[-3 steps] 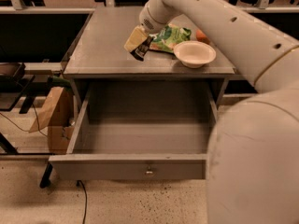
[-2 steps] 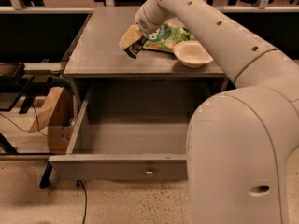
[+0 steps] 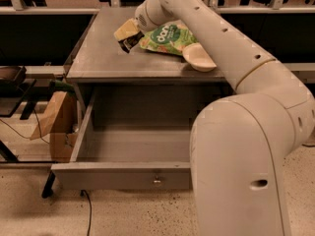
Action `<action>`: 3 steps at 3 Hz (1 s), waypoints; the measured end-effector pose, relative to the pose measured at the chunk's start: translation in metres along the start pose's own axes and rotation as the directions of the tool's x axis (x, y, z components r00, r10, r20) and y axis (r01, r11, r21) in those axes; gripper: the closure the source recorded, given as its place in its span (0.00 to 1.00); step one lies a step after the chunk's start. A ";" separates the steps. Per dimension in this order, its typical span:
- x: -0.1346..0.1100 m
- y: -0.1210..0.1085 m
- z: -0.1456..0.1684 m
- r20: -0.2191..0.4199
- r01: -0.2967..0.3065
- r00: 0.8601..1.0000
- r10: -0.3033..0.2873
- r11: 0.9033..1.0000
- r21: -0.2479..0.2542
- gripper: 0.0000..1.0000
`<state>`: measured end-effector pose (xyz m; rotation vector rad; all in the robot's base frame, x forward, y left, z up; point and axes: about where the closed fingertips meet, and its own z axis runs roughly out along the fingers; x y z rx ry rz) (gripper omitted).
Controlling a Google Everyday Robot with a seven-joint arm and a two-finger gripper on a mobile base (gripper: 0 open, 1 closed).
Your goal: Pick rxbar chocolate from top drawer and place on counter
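Note:
My gripper (image 3: 127, 35) is over the back middle of the counter (image 3: 98, 58), just left of the green snack bag (image 3: 167, 37). It is opening around the rxbar chocolate (image 3: 131, 42), a small black bar that hangs from the tan fingers (image 3: 125, 29) just above the counter surface. The top drawer (image 3: 123, 175) is pulled fully open below the counter, with its metal knob (image 3: 157, 181) facing front. The part of its inside that shows is bare; my arm hides the right part.
A white bowl (image 3: 200, 59) sits on the counter to the right of the green bag. A brown cardboard box (image 3: 53, 116) stands on the floor left of the cabinet. My arm's large white body (image 3: 241, 171) fills the right foreground.
My gripper has moved left and farther back over the counter, carrying the black bar. The arm body has swung to the left in the view.

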<state>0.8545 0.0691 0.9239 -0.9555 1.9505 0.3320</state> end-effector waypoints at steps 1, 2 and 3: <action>0.005 0.011 0.022 0.013 -0.017 1.000 0.017 0.998 -0.053 0.20; 0.017 0.019 0.036 0.007 -0.014 1.000 0.015 0.995 -0.096 0.00; 0.017 0.019 0.036 0.007 -0.014 1.000 0.015 0.995 -0.096 0.00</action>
